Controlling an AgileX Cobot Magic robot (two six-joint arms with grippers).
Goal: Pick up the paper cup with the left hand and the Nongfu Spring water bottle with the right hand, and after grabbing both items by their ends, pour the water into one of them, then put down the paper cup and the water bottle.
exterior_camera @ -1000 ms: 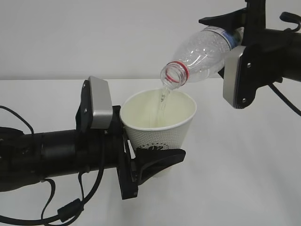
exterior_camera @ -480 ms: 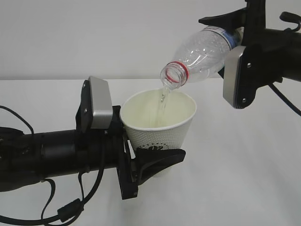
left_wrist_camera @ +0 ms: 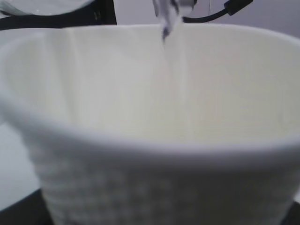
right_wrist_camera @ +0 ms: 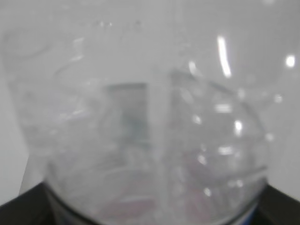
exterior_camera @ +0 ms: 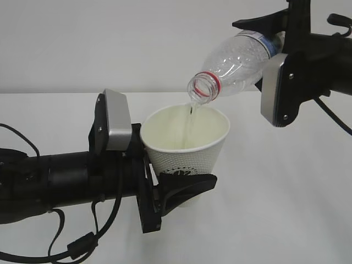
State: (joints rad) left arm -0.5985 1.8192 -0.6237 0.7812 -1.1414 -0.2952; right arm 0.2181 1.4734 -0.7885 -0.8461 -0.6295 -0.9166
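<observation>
Above the table, left hand (exterior_camera: 181,190) jaws grip the paper cup (exterior_camera: 187,146); right hand (exterior_camera: 275,38) jaws clamp the tilted Nongfu Spring water bottle (exterior_camera: 236,60).

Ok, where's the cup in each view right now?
Exterior: cup centre, held by the left gripper, below the bottle mouth.
Left wrist: cup fills the frame, close and blurred.
Right wrist: not identifiable; the bottle fills it.
Shared landmark: the water stream, falling into the cup in the left wrist view too.

Bottle (exterior_camera: 236,60) mouth above cup (exterior_camera: 187,143)
</observation>
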